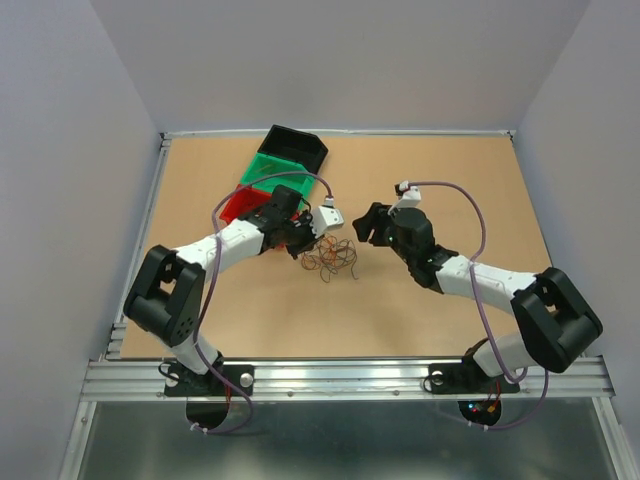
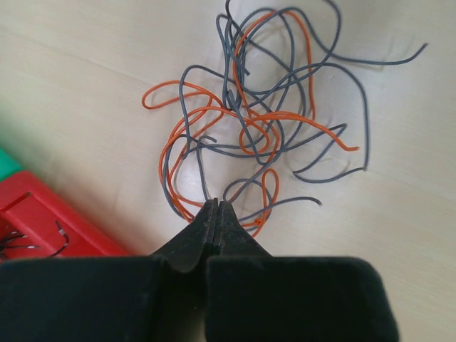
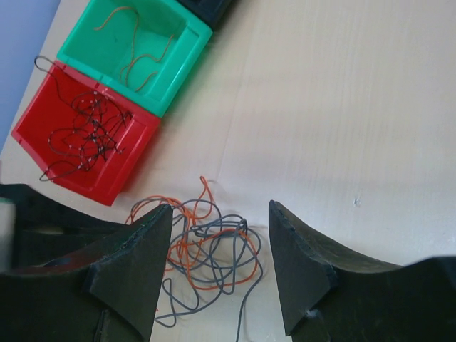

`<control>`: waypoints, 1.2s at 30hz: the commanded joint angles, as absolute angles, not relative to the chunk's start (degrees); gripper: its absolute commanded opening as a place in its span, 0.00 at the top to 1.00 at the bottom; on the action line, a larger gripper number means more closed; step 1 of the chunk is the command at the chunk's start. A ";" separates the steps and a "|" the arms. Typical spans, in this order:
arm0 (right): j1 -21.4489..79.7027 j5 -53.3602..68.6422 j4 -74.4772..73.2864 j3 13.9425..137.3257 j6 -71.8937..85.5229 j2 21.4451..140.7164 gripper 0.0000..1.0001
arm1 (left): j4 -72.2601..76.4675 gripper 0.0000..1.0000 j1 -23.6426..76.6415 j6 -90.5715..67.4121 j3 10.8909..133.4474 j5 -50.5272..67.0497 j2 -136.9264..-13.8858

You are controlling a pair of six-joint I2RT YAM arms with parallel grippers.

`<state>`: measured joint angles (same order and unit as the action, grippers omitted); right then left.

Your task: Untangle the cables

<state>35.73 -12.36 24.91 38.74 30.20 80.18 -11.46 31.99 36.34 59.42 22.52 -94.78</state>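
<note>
Orange and grey cables (image 2: 265, 120), red bin (image 3: 135, 155)

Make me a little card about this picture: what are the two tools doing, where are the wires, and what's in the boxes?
left tool: shut, tips at the clump's edge, apparently pinching a strand
right tool: open, empty, facing the clump
cables: one loose clump of orange and grey strands on the table
red bin: dark strands inside
green bin: a few brownish strands inside
black bin: behind the green one, contents not visible
job: clump not yet untangled
</note>
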 commanded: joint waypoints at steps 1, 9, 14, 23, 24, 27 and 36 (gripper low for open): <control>35.95 -6.35 29.87 41.31 31.38 82.26 0.38 | -7.21 1.00 31.20 36.65 56.78 26.89 -86.49; 35.95 1.75 34.28 41.83 31.03 87.18 0.37 | -7.29 0.95 31.03 35.95 57.04 25.23 -87.27; 35.95 1.76 33.66 42.80 31.82 89.21 0.36 | -7.39 0.47 31.03 36.12 56.34 22.33 -87.10; 35.95 0.88 32.87 42.54 31.64 87.63 0.36 | -8.25 0.45 31.11 35.51 56.60 20.65 -90.34; 36.03 0.70 32.87 42.45 31.64 87.54 0.36 | -8.52 0.46 31.11 35.51 56.86 20.65 -90.35; 35.95 0.53 32.78 42.45 31.55 87.36 0.36 | -9.49 0.48 31.03 35.77 57.65 20.74 -92.80; 36.04 1.05 32.70 42.63 31.55 87.54 0.36 | -8.62 1.00 31.03 36.91 56.70 23.37 -89.66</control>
